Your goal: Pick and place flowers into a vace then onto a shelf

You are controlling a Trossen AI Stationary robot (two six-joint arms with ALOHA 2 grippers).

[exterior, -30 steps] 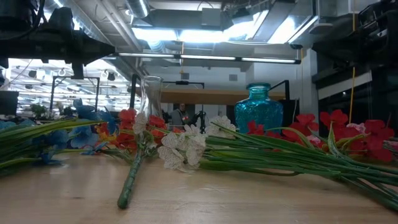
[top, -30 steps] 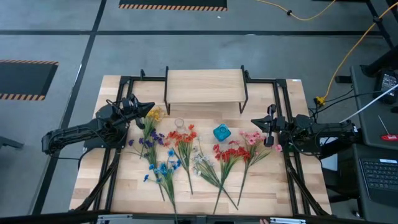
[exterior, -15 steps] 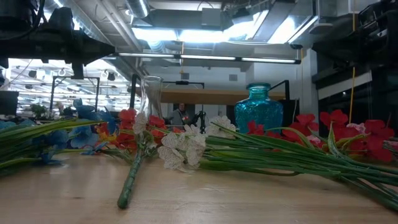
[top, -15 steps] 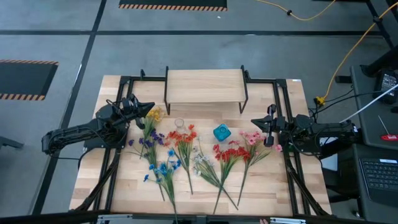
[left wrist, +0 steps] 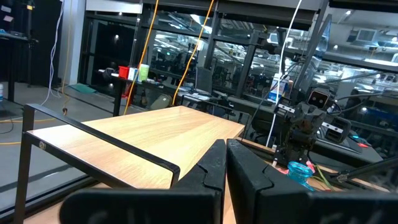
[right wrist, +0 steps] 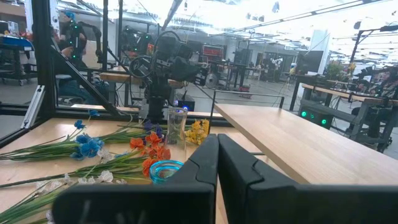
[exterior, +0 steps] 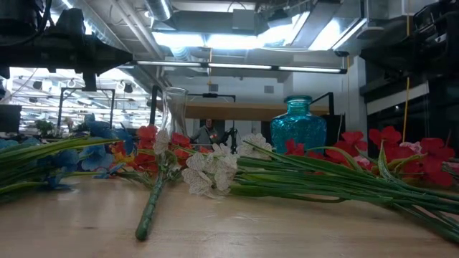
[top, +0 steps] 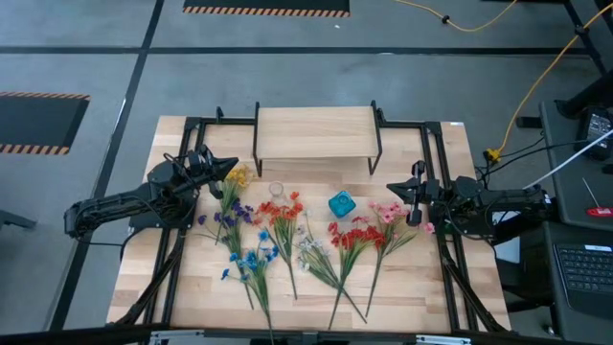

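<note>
Several flower sprays lie flat on the table: yellow point(top: 238, 176), purple point(top: 228, 217), orange-red point(top: 282, 209), blue point(top: 251, 261), white point(top: 308, 247), red point(top: 354, 235) and pink point(top: 388, 212). A clear glass vase point(top: 277, 191) and a blue glass vase point(top: 342, 204) stand among them. The shelf point(top: 315, 132) stands at the table's far side. My left gripper point(top: 228, 168) is shut and empty, above the table's left part beside the yellow spray. My right gripper point(top: 393, 189) is shut and empty, at the right beside the pink spray.
A black metal frame point(top: 192, 125) runs around the table's sides. The blue vase point(exterior: 299, 123) and the clear vase point(exterior: 174, 112) stand upright in the low view, behind the stems. Bare wood lies along the table's near edge point(top: 316, 311).
</note>
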